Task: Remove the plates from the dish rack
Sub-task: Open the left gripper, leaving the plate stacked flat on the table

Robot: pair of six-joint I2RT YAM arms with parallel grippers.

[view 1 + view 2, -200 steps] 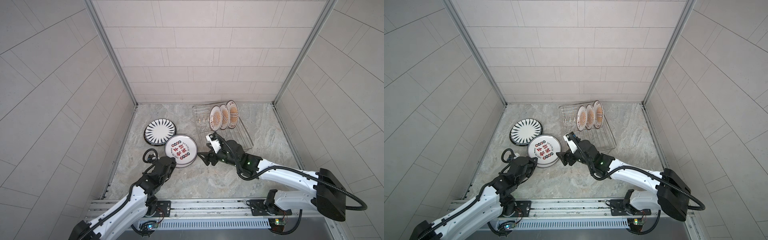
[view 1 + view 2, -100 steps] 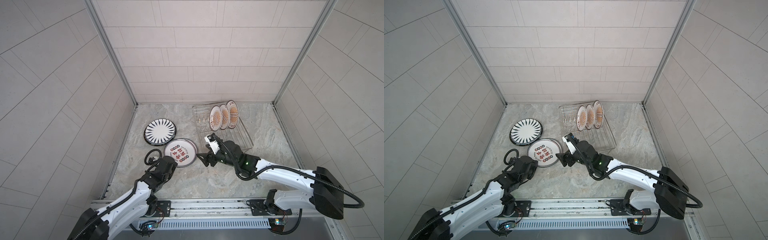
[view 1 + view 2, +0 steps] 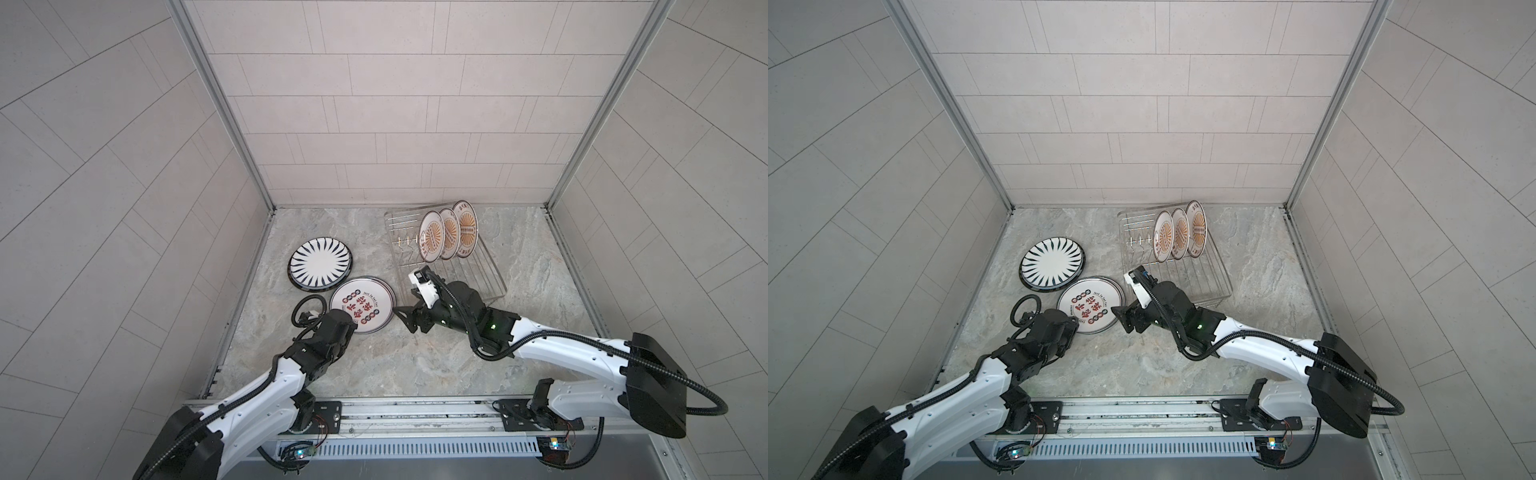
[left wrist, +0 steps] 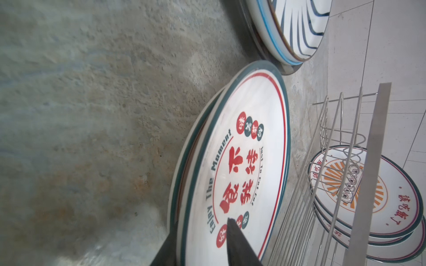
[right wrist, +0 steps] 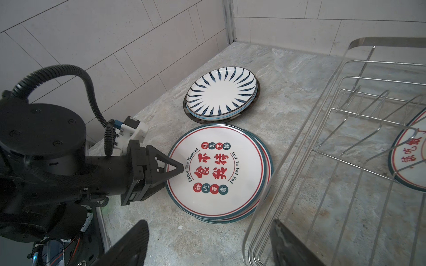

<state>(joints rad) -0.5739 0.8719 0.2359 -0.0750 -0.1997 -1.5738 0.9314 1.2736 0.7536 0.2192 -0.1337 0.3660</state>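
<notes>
The dish rack (image 3: 482,266) beside your open, empty right gripper (image 3: 403,319) could slide if you snag its wire reaching the three upright plates (image 3: 446,235) beyond. The lettered plate (image 3: 368,305) has its rim between the jaws of the left gripper (image 5: 174,173), and the grip is unclear. Pulling back clamped could drag it askew.

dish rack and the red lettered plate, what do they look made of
The dish rack looks like bare metal, likely steel: thin silver wires and a flat band, softly shiny. The red-lettered plate looks like glazed ceramic, though melamine is possible: smooth glossy white face with printed lettering and a teal rim.
</notes>
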